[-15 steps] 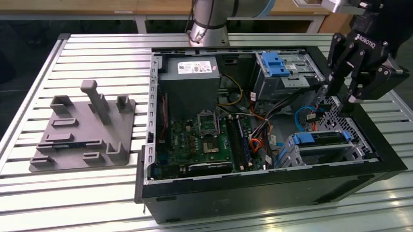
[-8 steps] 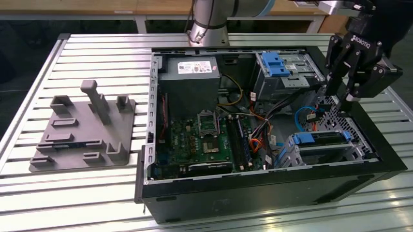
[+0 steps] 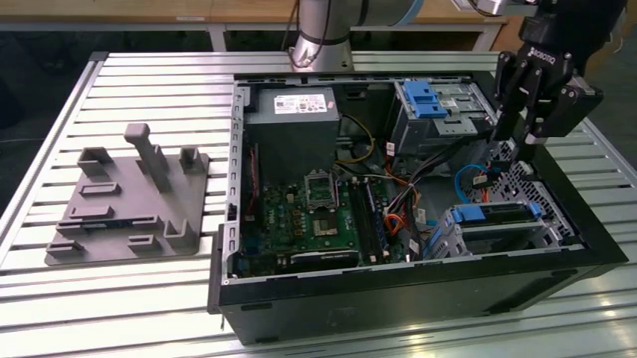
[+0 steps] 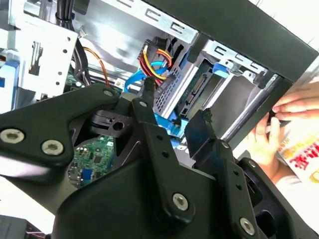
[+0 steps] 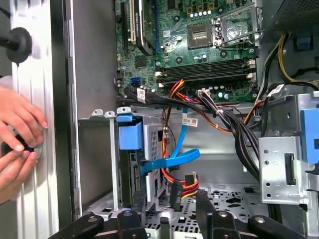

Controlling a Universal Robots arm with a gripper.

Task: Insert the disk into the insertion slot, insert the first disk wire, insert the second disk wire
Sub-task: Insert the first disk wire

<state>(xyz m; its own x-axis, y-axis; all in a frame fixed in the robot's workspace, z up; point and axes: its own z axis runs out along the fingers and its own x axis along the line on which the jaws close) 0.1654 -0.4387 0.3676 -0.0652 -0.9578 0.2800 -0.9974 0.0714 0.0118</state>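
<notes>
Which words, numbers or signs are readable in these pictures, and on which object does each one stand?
Only one word can be read with certainty.
On the power supply, a white label: too small.
On the body of the pincer, white lettering: ROBOTIQ.
On the white packet, red characters: blurred.
On the wiring, white cable tags: too small.
</notes>
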